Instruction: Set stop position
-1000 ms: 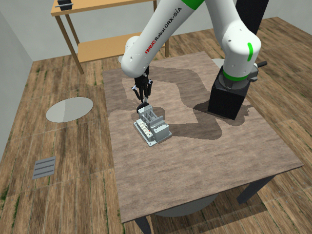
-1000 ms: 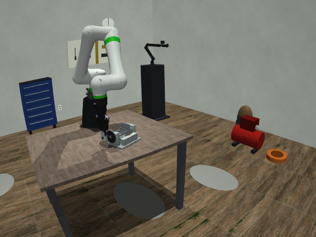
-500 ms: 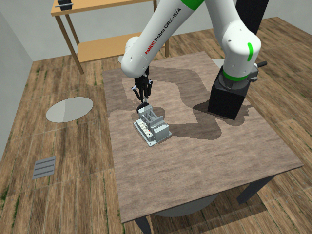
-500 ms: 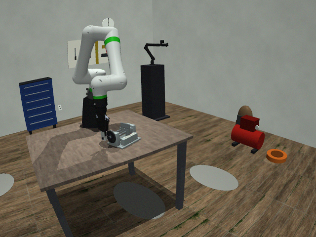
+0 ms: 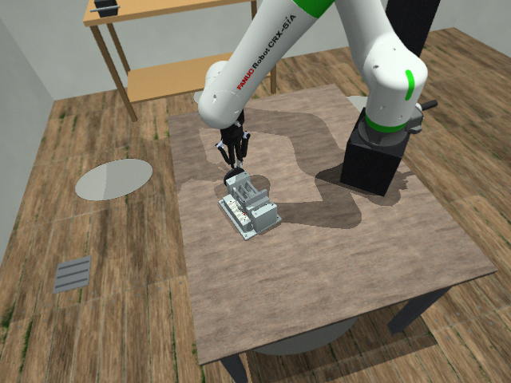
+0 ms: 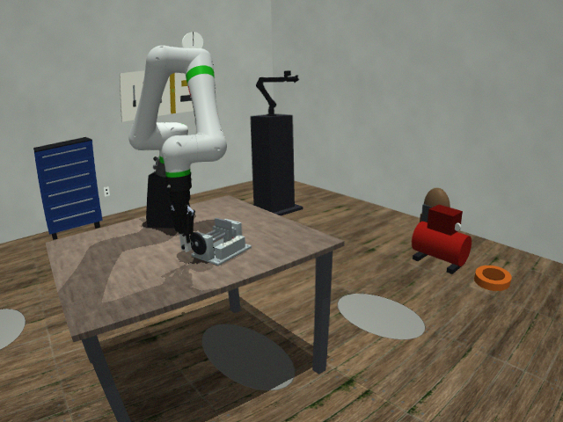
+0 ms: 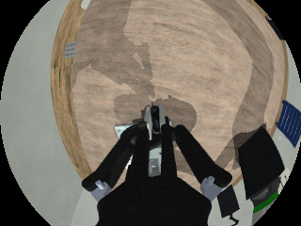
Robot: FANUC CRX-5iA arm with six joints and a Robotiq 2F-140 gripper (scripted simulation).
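Note:
A grey stop fixture [image 5: 250,207] with rails and a white scale strip stands on the wooden table. It also shows in the exterior view [image 6: 221,246]. A black handwheel [image 5: 233,173] sits at the fixture's far end and shows face-on in the exterior view [image 6: 197,243]. My gripper [image 5: 235,165] hangs straight down over the wheel, fingers shut on the handwheel's handle. In the wrist view the fingers close on a small grey and dark part, and the fixture lies mostly hidden under them. The scale reading is too small to tell.
The robot's black base block [image 5: 373,163] stands at the table's far right. A wooden shelf [image 5: 164,53] stands behind the table. A blue drawer cabinet [image 6: 67,185], a black pedestal [image 6: 273,163] and a red compressor [image 6: 442,239] stand on the floor.

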